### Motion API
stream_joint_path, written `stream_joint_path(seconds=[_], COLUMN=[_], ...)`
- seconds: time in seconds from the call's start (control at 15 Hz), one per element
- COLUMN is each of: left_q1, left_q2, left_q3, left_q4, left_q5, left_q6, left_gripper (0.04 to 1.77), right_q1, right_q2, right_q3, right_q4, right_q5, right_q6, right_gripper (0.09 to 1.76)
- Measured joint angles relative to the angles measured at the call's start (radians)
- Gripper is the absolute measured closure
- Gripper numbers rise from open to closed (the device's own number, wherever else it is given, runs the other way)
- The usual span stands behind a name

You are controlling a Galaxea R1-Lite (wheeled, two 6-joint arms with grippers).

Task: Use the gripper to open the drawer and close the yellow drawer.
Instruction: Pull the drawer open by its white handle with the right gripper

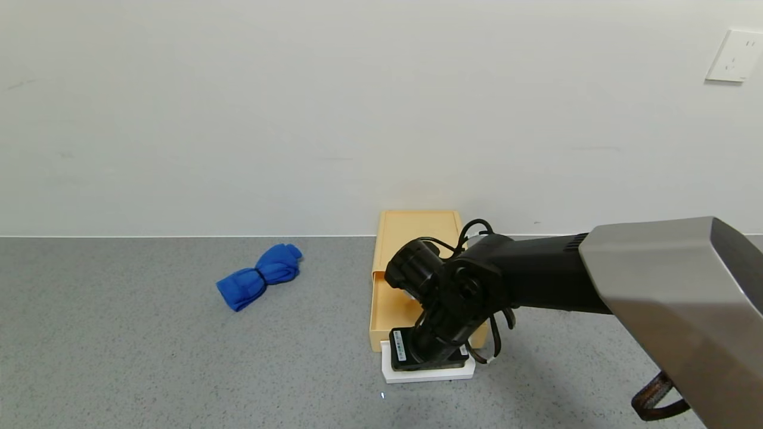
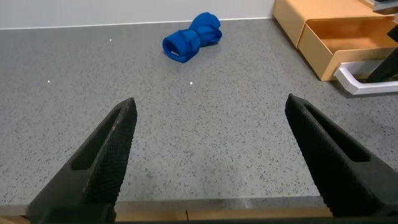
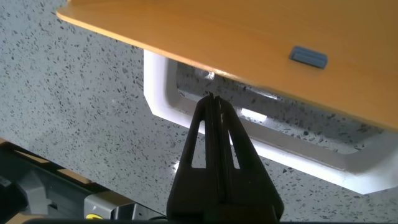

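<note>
Reaching across from the robot's right, the right gripper [image 1: 428, 357] is set down at the white loop handle [image 1: 429, 374] of the yellow drawer [image 1: 411, 280]. In the right wrist view its fingers [image 3: 219, 143] are seen pressed flat together with no gap between them, their tips lying inside the opening of the handle [image 3: 186, 106], just below the drawer's front panel [image 3: 249, 43]. Nothing is seen clamped between the fingers; whether the tips actually touch the handle's inner edge cannot be told. A small blue-grey tab [image 3: 308, 56] is seen on the front panel, beside the fingers.

The drawer is placed on the grey speckled counter [image 1: 149, 357], its back against the wall. Its tray [image 2: 348, 37] is pulled partly out of the case, so that the inside floor is shown, and the handle stands at the end nearest the robot.

A rolled blue cloth [image 1: 260, 276] lies well apart from the drawer, to its left. A white wall outlet [image 1: 734, 56] is mounted high above and to the right of the drawer.

The left gripper [image 2: 211, 155] is held fairly high over the bare counter, well to the left of the drawer, its fingers [image 2: 106, 155] spread wide and holding nothing.
</note>
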Motion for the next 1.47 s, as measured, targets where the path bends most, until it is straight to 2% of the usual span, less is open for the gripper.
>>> stream_joint_path(seconds=[1.47], left_q1=[0.0], left_q2=[0.0], left_q3=[0.0], left_q4=[0.0], left_q5=[0.0], left_q6=[0.0], left_gripper=[0.09], right_q1=[0.024], right_q2=[-0.026], right_q3=[0.018], right_q4=[0.017], right_q5=[0.011], right_q6=[0.044], right_gripper=[1.73])
